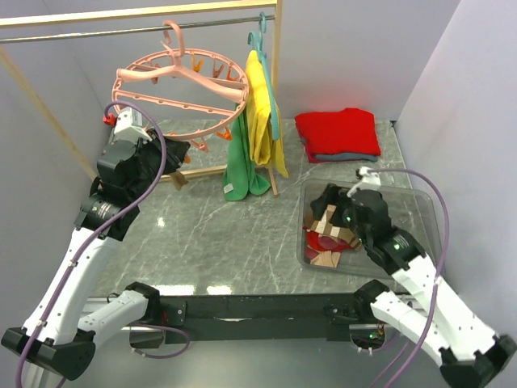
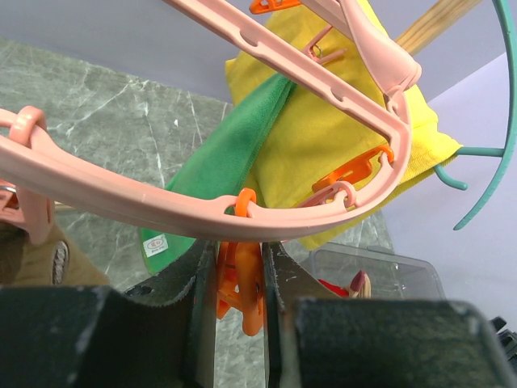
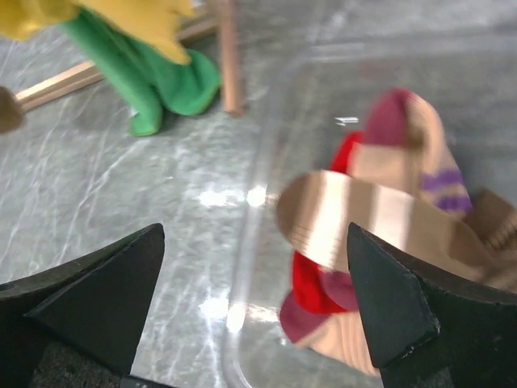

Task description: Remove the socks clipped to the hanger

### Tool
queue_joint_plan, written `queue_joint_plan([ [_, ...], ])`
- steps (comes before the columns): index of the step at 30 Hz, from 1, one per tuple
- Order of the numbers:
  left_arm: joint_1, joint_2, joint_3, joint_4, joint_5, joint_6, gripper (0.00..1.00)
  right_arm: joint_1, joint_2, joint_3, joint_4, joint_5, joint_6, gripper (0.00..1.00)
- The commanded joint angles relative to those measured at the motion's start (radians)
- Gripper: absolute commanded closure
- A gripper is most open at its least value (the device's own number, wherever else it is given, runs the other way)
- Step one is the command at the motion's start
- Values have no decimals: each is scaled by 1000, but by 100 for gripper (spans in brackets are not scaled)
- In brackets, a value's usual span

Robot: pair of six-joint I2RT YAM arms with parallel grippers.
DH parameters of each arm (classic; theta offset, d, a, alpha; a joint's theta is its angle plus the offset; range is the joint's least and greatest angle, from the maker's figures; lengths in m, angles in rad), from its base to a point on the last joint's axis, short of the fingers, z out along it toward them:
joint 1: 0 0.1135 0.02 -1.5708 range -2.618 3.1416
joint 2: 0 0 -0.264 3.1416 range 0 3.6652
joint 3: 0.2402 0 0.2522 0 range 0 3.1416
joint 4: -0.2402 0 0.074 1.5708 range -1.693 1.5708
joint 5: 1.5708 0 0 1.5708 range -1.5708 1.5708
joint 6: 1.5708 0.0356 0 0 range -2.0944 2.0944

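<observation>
"Marbled grey table (image 1: 242, 234) between plain grey walls, with a wooden rack (image 1: 278, 40) at the back. What are the tools doing?"

"My left gripper (image 2: 240, 259) is up at the hanger (image 1: 198, 78). Its jaws are drawn narrow onto an orange clip (image 2: 241, 299) that dangles under the ring's rim. From the left wrist I see no fabric in that clip. My right gripper (image 3: 257, 234) is spread wide and holds nothing. It sits well away from the hanger, toward my bases and to the right, over a clear bin (image 1: 420, 206)."

"And where are the socks?"

"Some lie in that bin: striped socks (image 3: 355, 218) in brown and tan, with a red sock (image 3: 311, 283) under them. At the hanger, left of the orange clip, brown fabric hangs beneath a pink clip (image 2: 24, 218). I take that for a brown sock (image 2: 32, 263) on the ring."

"How will it handle?"

"It looks soft, light and limp. It should fold wherever I pinch it and drop the instant the clip lets go. The hanger hangs loose by its hook, so I judge a straight tug would tilt the ring rather than free the sock. I'd take the sock by its body just under the clip, or squeeze the clip's tails first."
</observation>
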Motion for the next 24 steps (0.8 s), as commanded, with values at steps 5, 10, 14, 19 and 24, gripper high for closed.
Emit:
queue_joint_plan([
  [5,3,-21,10,2,27,-9,97,259,227,158,185,39,-72,0],
  [10,3,-20,11,-1,38,-21,97,432,422,155,463,-38,-205,0],
  [14,3,-18,14,-10,38,-26,97,528,603,233,644,-90,-294,0],
  [19,3,-21,16,-20,38,-29,97,546,805,334,805,-177,-293,1],
  [24,3,-21,17,-19,56,-37,96,549,947,409,898,-216,-276,6],
])
